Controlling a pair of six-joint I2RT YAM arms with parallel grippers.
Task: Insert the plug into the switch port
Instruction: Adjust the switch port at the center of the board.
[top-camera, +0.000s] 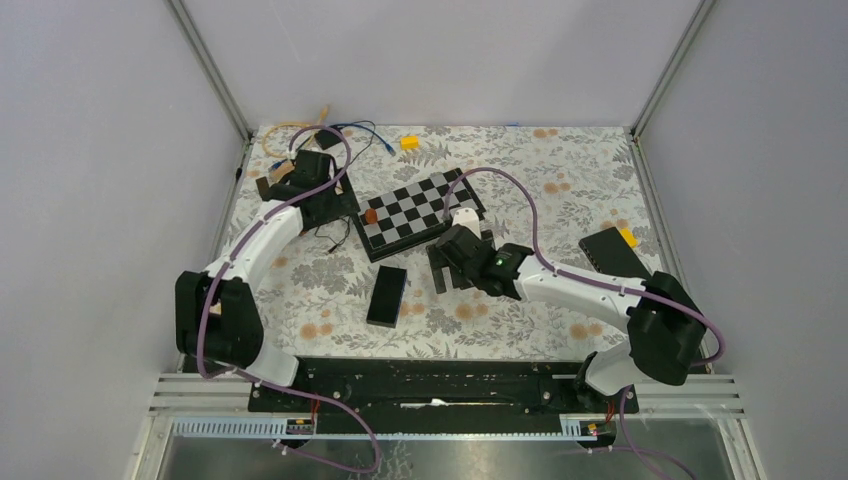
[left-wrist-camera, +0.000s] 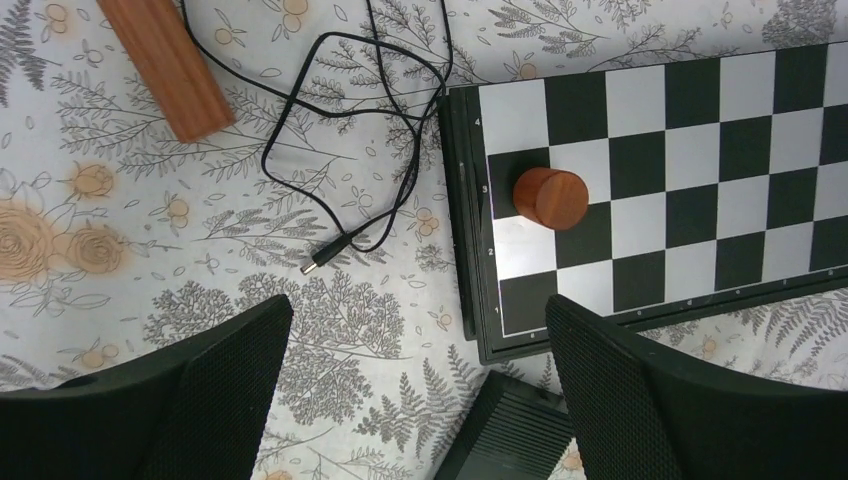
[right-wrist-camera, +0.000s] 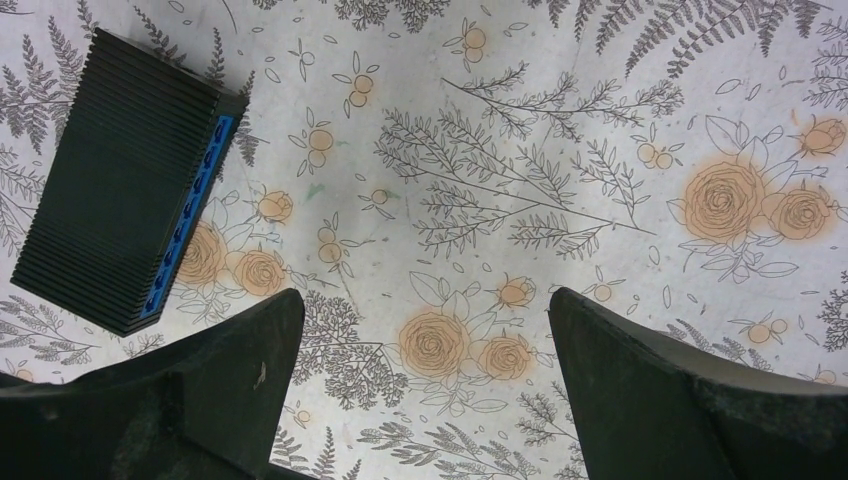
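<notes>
A: Start nearest the bases. Where is the switch?

B: The switch (top-camera: 387, 296) lies flat on the surface (top-camera: 560, 200), near the middle, just this side of the chessboard (top-camera: 420, 212). From the right wrist, its blue ports (right-wrist-camera: 185, 225) run in a row along 1 long side.

A: How will it handle?

B: I judge it a rigid, ribbed box, light enough to skid when a plug is pushed in. So 1 tool should brace it on the side away from the ports.

A: And the plug?

B: The plug (left-wrist-camera: 318, 262) lies farther off, loose on the surface just left of the chessboard's edge. It sits at the end of a thin black cable (left-wrist-camera: 350, 130) that loops away. It looks small, stiff and light, while the cable looks limp and likely to drag. Best to pinch the plug's body close behind the tip, not the cable.

A: The arms?

B: The right arm reaches in from its base toward the middle. The right tool (right-wrist-camera: 425, 300) hangs near the switch, a little to its right, pointing down at bare surface. Its jaws are spread wide and hold nothing.

A: And the left?

B: The left arm stretches farther, up the left side, with its wrist turned down. The left tool (left-wrist-camera: 418, 310) hovers above the plug, jaws wide apart and empty. The plug shows just beyond the gap between its 2 fingers.
</notes>
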